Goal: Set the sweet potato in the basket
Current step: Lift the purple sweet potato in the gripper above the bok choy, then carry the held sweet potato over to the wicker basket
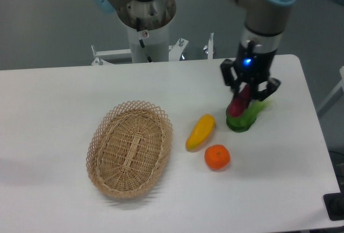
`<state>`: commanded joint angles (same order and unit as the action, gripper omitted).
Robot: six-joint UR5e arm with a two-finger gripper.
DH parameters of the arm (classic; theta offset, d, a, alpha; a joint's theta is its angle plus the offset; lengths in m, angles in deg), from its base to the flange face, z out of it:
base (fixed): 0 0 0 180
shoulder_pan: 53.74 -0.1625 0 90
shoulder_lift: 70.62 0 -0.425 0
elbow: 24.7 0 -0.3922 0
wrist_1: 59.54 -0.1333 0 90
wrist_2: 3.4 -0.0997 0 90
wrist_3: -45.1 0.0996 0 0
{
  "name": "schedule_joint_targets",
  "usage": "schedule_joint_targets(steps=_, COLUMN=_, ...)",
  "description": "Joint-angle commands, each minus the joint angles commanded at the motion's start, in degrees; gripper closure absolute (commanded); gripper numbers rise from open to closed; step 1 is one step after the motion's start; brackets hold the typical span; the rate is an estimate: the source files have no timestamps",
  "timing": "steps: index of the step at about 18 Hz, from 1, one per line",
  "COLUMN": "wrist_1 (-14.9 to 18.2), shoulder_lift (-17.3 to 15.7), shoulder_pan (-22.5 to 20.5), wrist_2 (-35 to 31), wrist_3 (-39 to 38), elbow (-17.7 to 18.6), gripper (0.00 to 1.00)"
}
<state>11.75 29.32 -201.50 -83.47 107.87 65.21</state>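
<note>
Nearest sat basket [129, 148], empty; my claw [246, 96] clenched the sweet potato [238, 101] at far right over green veg [247, 116], so I needed a straight lift w/ firm grip.

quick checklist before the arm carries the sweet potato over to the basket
1. Grip on the sweet potato: the gripper has its fingers on either side of it, but how firm the hold is, cannot tell.
2. Sweet potato lifted free of the green vegetable: its lower end overlaps the green one in the picture, cannot tell.
3. Basket free to receive: nothing lies in it, ok.
4. Basket upright and flat on the table: ok.
5. Way to the basket: the yellow vegetable and the orange lie between, so the arm must pass above them, not ok for a low sweep.
</note>
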Motion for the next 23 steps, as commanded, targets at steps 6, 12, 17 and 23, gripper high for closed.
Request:
schedule_joint_targets(steps=6, wrist_1=-15.88, shoulder_lift=0.17, shoulder_pan=8.52, wrist_2=-2.80, wrist_3=-13.53, elbow=10.01, gripper=0.70)
schedule_joint_targets(steps=12, wrist_1=-20.04, shoulder_lift=5.43, shoulder_pan=19.24, wrist_2=-9.22, wrist_3=-21.37, elbow=12.58, gripper=0.70)
schedule_joint_targets(steps=17, wrist_1=-21.88, shoulder_lift=10.27, shoulder_pan=23.21, wrist_2=-9.23, wrist_3=-21.64, elbow=12.66, gripper=0.71)
schedule_joint_targets(steps=23, wrist_1=-23.11, shoulder_lift=12.82, shoulder_pan=24.88, wrist_2=-9.23, wrist_3=-18.83, elbow=13.02, gripper=0.71)
